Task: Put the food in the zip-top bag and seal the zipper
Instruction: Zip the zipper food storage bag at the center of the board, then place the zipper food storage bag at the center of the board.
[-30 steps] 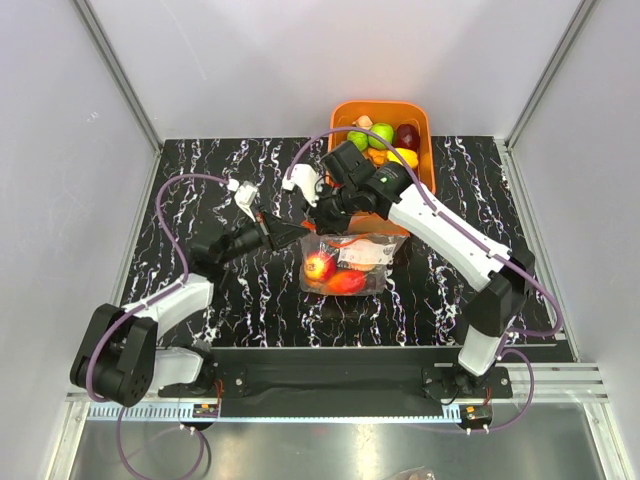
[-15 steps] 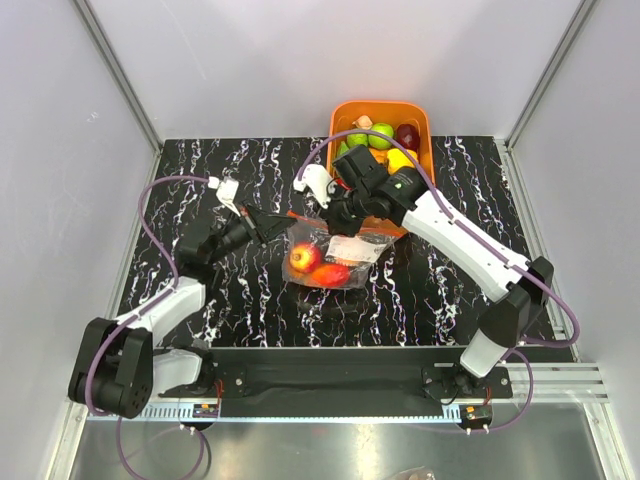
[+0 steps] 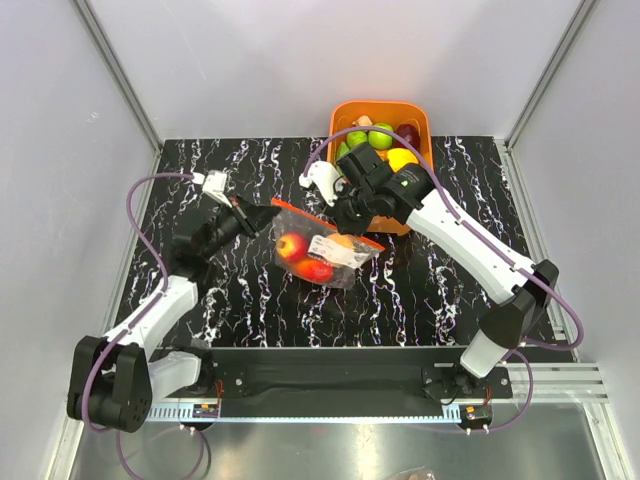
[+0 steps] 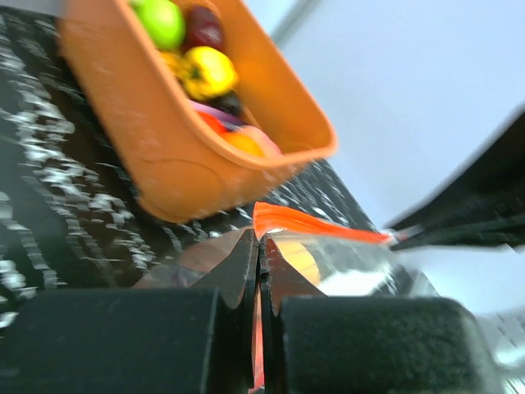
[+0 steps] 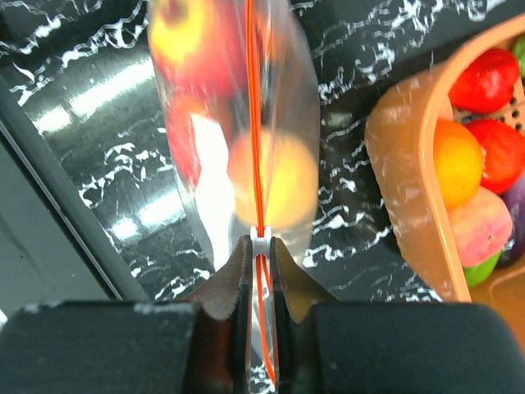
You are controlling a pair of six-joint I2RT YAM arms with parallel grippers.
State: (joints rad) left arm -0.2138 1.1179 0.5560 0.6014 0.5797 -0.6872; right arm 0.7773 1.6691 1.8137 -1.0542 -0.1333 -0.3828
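Note:
The clear zip-top bag (image 3: 325, 255) hangs between my two grippers, with a red apple (image 3: 292, 246), a red piece (image 3: 315, 269) and a yellow-peach piece (image 3: 343, 241) inside. Its red-orange zipper (image 3: 325, 220) runs taut and slanted across the top. My left gripper (image 3: 271, 212) is shut on the zipper's left end (image 4: 312, 223). My right gripper (image 3: 346, 218) is shut on the zipper at the white slider (image 5: 259, 240); beyond it the strip (image 5: 253, 98) runs on, with the peach piece (image 5: 275, 176) and the apple (image 5: 184, 37) blurred behind the plastic.
The orange basket (image 3: 421, 114) at the back right holds several more toy fruits, green, yellow and dark red. It shows in the left wrist view (image 4: 164, 156) and the right wrist view (image 5: 402, 189). Black marbled table (image 3: 480, 200); grey walls on three sides.
The bag has moved left and tilted, its left end now higher. The left gripper pulled back left with the zipper end. The right gripper stays on the zipper.

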